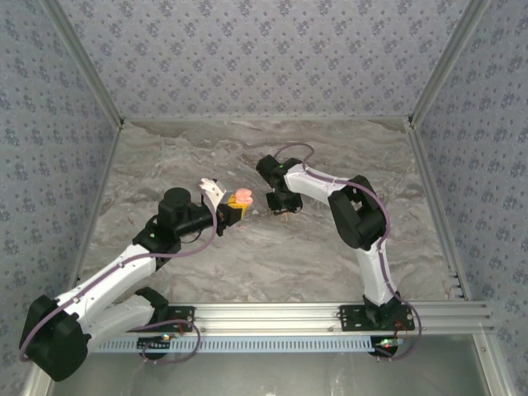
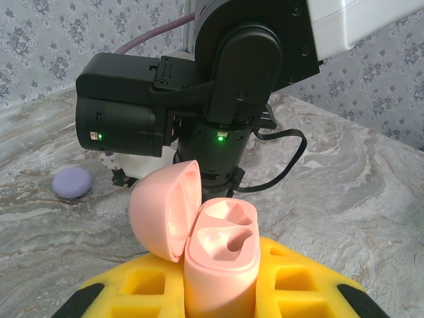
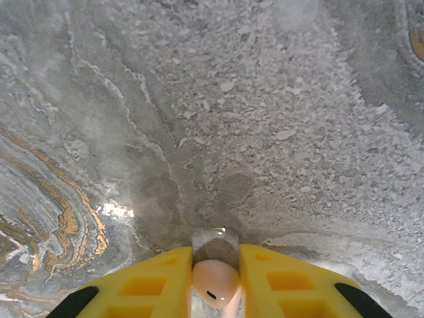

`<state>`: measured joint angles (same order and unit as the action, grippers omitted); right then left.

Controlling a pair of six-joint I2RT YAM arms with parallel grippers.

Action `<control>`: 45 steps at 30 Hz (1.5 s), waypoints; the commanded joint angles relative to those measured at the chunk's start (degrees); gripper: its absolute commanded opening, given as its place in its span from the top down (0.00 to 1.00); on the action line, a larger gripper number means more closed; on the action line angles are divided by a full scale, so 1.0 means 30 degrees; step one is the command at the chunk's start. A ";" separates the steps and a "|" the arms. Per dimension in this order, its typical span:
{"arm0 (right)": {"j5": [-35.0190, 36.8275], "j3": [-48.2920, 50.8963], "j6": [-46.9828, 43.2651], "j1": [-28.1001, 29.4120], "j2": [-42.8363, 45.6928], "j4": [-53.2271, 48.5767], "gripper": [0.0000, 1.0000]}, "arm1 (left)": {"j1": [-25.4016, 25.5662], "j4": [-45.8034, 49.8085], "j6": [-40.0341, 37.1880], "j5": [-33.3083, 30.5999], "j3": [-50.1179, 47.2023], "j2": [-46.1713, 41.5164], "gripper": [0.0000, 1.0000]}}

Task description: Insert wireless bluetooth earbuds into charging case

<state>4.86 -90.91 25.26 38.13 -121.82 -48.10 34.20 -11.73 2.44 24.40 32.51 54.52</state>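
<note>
Pinching a pale pink earbud (image 3: 215, 283) between its yellow fingers, the right gripper (image 3: 215, 262) sits low over the table (image 3: 265, 99), just right of its centre and well away from every edge. The bud's rounded head shows between the pads, and its stem runs back between the fingers. Just to its left, the left gripper (image 2: 222, 295) is pressed against the base of the pink charging case (image 2: 222, 255), holding it upright above the table's middle with the hinged lid tipped open and both moulded wells bare. No bud is seated yet, so the one in hand looks like the first to go in. A purple disc (image 2: 73, 182) lies flat on the table, apart from the case. The earbud will likely handle as a very light, hard, glossy bit of plastic. It won't deform, but its curved shell could twist or squirt out of flat pads if squeezed hard or off-centre. Gripping across the widest part of the bulb, with the stem free to lead into the well, looks the safest hold. The case seems stiff, light and smooth-sided, so a firm clamp low on its base, clear of hinge and wells, should stop it tipping when the bud presses in.
</note>
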 commanded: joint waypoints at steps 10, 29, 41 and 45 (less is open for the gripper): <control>-0.1048 0.1793 -0.0471 -0.0770 0.1341 0.1276 0.78 | 0.0252 -0.1142 0.0540 -0.0051 0.0383 0.0803 0.84; -0.5278 0.7067 -0.1097 -0.2722 0.6642 0.7111 0.78 | 0.0490 -0.6266 0.4099 -0.2275 0.0648 0.6939 0.84; -0.6246 0.8339 -0.1550 -0.3100 0.9181 0.8292 0.79 | 0.0811 -0.8255 0.4537 -0.2305 0.0514 0.8754 0.84; -0.6331 0.8332 -0.1644 -0.3102 0.9852 0.8356 0.78 | 0.0924 -0.8539 0.4439 -0.2373 0.0472 0.9091 0.84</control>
<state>-12.97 -66.24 21.41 29.10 -94.91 -23.70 36.49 -33.63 15.57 17.30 32.75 81.19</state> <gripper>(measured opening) 0.219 0.196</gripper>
